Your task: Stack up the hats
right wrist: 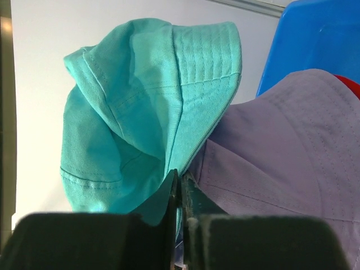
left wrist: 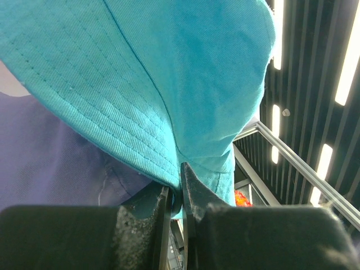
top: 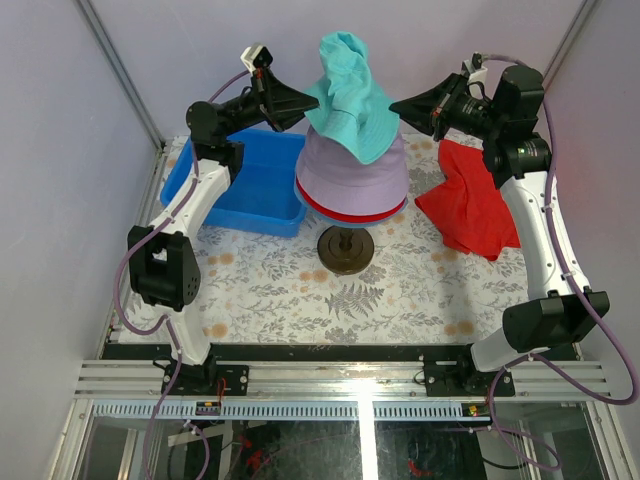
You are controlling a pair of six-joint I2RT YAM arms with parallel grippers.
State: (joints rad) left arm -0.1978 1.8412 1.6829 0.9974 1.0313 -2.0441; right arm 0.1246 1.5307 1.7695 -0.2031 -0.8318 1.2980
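Observation:
The teal hat [top: 350,90] hangs crumpled over the top of the stack, held by its brim on both sides. My left gripper [top: 313,101] is shut on its left brim; in the left wrist view the gripper [left wrist: 181,177] pinches the teal hat [left wrist: 157,84]. My right gripper [top: 394,105] is shut on its right brim; in the right wrist view the gripper [right wrist: 180,180] pinches the teal hat [right wrist: 140,107]. Below sits the pale lilac hat [top: 352,175] [right wrist: 281,146] over the red hat [top: 350,213], of which only the rim shows. The rim of a light blue hat shows below the red one.
The stack stands on a stand with a round dark base [top: 346,249]. A blue plastic bin [top: 245,185] lies at the back left. A crumpled red cloth [top: 470,205] lies at the back right. The table [top: 300,290] has a leaf-patterned cover.

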